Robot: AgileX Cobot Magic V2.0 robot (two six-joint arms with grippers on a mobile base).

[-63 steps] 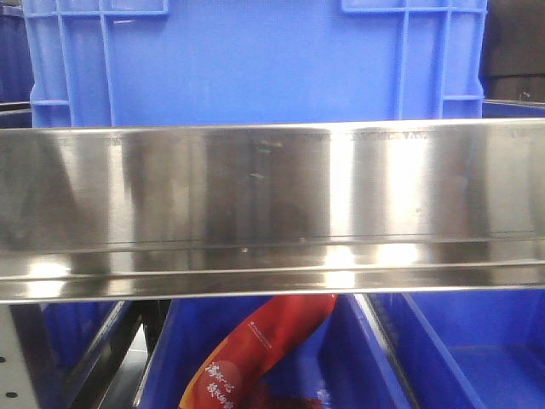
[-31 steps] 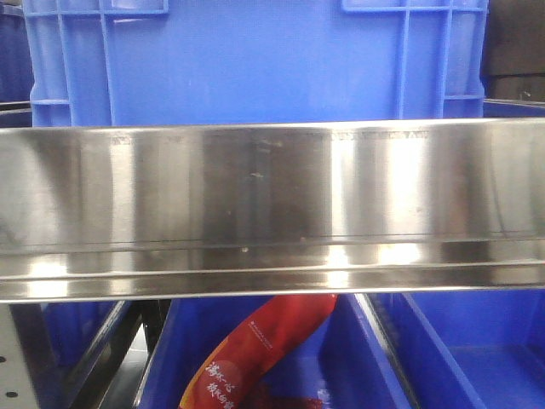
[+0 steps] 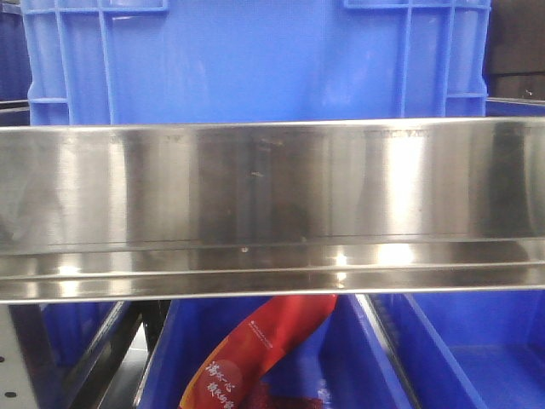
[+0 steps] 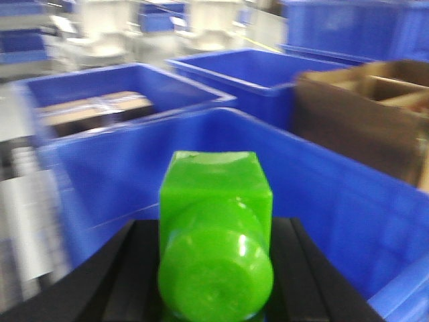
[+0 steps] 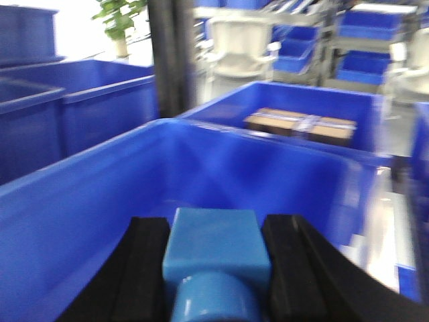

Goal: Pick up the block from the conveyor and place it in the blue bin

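Carry step: green block [image 4: 216,194] is pinched in left hand [image 4: 214,231], blue block [image 5: 216,251] in right hand [image 5: 218,236], near the bin [image 4: 335,201]; release above its interior is required next.

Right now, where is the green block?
Left wrist view, centre: the green block sits clamped in the left gripper, with the wall of a blue bin just beyond it.
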